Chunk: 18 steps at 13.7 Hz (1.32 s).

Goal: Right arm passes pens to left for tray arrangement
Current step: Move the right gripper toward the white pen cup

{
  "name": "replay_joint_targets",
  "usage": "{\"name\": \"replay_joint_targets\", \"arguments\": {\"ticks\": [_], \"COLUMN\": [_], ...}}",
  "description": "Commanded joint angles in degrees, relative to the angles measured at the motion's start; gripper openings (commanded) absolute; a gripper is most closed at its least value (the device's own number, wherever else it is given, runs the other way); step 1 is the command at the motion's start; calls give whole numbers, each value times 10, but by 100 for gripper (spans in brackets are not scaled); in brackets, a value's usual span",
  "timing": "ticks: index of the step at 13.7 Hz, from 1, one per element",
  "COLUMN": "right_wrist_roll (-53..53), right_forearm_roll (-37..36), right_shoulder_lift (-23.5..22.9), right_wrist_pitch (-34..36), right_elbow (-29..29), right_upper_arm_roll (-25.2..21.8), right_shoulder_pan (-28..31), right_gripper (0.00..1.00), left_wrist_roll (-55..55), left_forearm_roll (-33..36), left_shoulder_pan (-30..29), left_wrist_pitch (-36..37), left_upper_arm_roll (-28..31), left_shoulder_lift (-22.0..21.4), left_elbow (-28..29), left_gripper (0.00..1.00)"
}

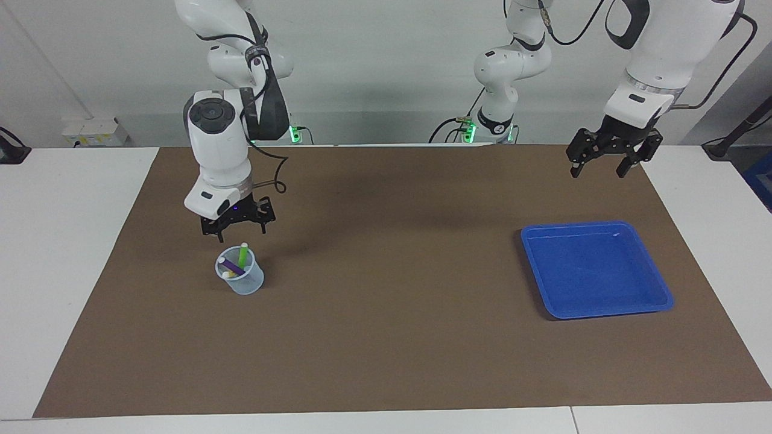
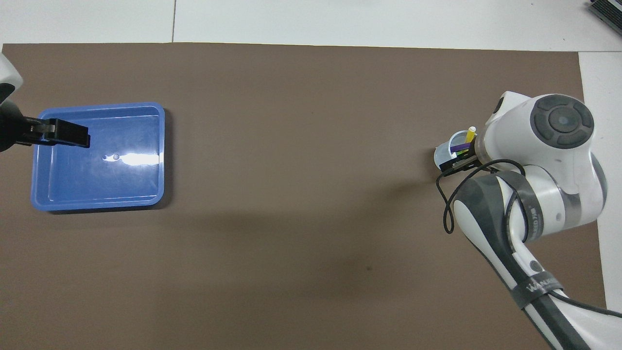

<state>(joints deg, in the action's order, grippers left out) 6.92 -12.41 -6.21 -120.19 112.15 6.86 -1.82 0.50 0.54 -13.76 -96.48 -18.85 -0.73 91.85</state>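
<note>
Now right gripper (image 1: pixel 239 230) over pens (image 1: pixel 242 255).

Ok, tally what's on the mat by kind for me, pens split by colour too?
Pens: 3, namely green pen 1, purple pen 1, yellow pen 1, all standing in the cup
Cup: 1
Tray: 1, nothing in it
Total: 5

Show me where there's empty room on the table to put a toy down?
The big brown mat is bare between the cup of pens and the blue tray, and along its edge farthest from the robots. It is crowded at the cup, where the open right gripper hovers. The open left gripper waits above the mat's edge near the tray.
</note>
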Motion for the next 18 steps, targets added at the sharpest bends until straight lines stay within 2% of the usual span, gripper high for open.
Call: {"name": "replay_joint_targets", "arguments": {"ticks": [1,4,8,11,18], "right_wrist_roll": [25,39,37,41,43], "right_forearm_roll": [-30,-47,-87,-97,-118], "right_shoulder_lift": [-5,-5,-6,-5,0], "right_wrist_pitch": [-33,-33,-33,-34,-48], "right_elbow": [21,22,23,30,50], "right_upper_arm_roll": [0,0,0,0,0], "right_shoulder_pan": [1,1,-38,-35,-32], "right_gripper": [100,92,90,88,60], "left_wrist_roll": [1,1,1,1,0], "left_forearm_roll": [-6,-6,-6,-6,-6], "left_shoulder_pan": [2,2,2,2,2], "left_wrist_pitch": [3,4,4,3,4], "left_upper_arm_roll": [5,5,6,5,5], "left_shoulder_lift": [-16,-16,-16,-16,-16], "left_elbow": [15,15,15,15,15], "left_gripper": [100,100,100,100,100]}}
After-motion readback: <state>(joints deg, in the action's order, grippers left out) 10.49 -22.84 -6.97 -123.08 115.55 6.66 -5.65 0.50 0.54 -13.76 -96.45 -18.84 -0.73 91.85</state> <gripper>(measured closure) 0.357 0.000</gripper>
